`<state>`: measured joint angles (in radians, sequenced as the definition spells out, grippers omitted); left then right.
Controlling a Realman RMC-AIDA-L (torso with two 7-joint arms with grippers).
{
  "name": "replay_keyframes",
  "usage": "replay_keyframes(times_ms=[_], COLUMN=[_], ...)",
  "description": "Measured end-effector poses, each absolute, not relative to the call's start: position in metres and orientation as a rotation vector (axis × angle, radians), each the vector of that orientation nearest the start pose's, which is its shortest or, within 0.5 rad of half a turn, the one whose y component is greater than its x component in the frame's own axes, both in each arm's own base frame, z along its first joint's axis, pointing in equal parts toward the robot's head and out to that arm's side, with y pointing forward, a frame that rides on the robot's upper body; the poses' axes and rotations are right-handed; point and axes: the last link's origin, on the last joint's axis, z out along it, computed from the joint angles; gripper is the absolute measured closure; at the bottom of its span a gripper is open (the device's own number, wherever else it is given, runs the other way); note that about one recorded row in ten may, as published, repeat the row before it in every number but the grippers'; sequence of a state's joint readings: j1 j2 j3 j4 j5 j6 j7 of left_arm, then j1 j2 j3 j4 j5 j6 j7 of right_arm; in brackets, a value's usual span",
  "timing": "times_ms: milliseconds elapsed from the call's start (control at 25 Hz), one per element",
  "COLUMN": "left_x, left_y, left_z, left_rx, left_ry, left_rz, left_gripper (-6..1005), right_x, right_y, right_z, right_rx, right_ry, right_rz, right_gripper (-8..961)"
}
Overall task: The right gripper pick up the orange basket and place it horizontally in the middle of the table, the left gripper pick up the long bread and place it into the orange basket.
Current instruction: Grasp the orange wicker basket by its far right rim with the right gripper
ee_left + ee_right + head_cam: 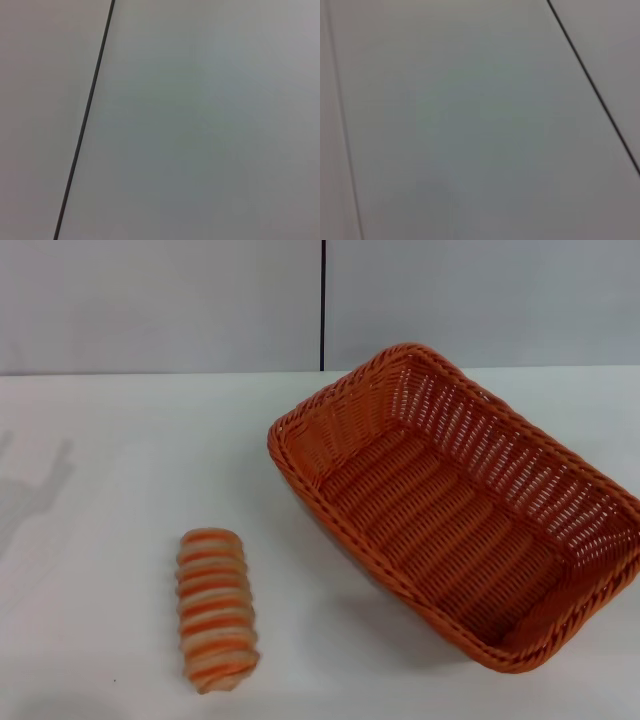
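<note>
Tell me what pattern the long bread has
Tan with orange-brown crosswise stripes; the long bread shows best in the head view.

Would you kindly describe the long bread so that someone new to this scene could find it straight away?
Start from the white table and find the big orange basket on its right side. The bread lies on the bare tabletop to the basket's left, nearer the front edge and apart from it. It is the only small thing there: an oblong tan roll with orange-brown crosswise stripes.

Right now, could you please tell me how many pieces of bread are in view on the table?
1. The long bread lies on the table, on the robot's left, beside and outside the orange basket, which holds none. Nothing seems hidden.
</note>
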<state>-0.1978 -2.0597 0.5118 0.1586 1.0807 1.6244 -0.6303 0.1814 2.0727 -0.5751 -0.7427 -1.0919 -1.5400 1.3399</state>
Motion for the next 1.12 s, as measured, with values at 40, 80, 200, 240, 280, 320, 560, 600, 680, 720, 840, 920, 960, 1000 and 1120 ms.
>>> replay_keyframes(times_ms=[40,80,200,240,280,320,560,600,680,720,840,920,960,1000,1120], left_x=[-0.365,-0.365,-0.365,-0.365,-0.365,-0.365,-0.365,-0.365,-0.365,-0.365,-0.364,-0.364,-0.364,-0.364,-0.364], left_y=[0.235,0.235,0.235,0.235,0.235,0.235,0.235,0.235,0.235,0.234,0.233,0.233,0.232,0.232,0.232], left_z=[0.053,0.052,0.052,0.051,0.051,0.051,0.053,0.053,0.053,0.053,0.054,0.054,0.055,0.055,0.055], left_rx=[-1.549,-1.552,-1.553,-1.553,-1.553,-1.553,-1.555,-1.555,-1.556,-1.557,-1.558,-1.557,-1.557,-1.557,-1.558], left_ry=[-0.524,-0.524,-0.525,-0.525,-0.526,-0.525,-0.519,-0.520,-0.521,-0.518,-0.512,-0.512,-0.511,-0.510,-0.506], left_rz=[-1.023,-1.023,-1.023,-1.024,-1.024,-1.024,-1.022,-1.021,-1.020,-1.020,-1.027,-1.031,-1.031,-1.031,-1.030], left_gripper=[190,190,191,191,191,191,191,191,190,190,190,190,190,190,190], right_x=[0.323,0.320,0.313,0.310,0.306,0.304,0.288,0.284,0.278,0.277,0.269,0.263,0.260,0.258,0.251], right_y=[0.276,0.275,0.276,0.278,0.281,0.285,0.306,0.310,0.317,0.319,0.328,0.334,0.336,0.338,0.345], right_z=[0.152,0.169,0.186,0.193,0.200,0.205,0.228,0.230,0.228,0.225,0.213,0.204,0.200,0.195,0.175], right_rx=[-1.667,-1.677,-1.711,-1.737,-1.769,-1.805,-1.981,-2.016,-2.084,-2.112,-2.198,-2.252,-2.279,-2.301,-2.382], right_ry=[0.587,0.610,0.648,0.675,0.715,0.773,1.102,1.138,1.218,1.261,1.358,1.390,1.404,1.413,1.456], right_rz=[1.303,1.273,1.218,1.179,1.130,1.069,0.764,0.723,0.609,0.546,0.373,0.305,0.274,0.246,0.172], right_gripper=[194,194,194,194,194,194,195,195,195,194,194,194,194,195,195])
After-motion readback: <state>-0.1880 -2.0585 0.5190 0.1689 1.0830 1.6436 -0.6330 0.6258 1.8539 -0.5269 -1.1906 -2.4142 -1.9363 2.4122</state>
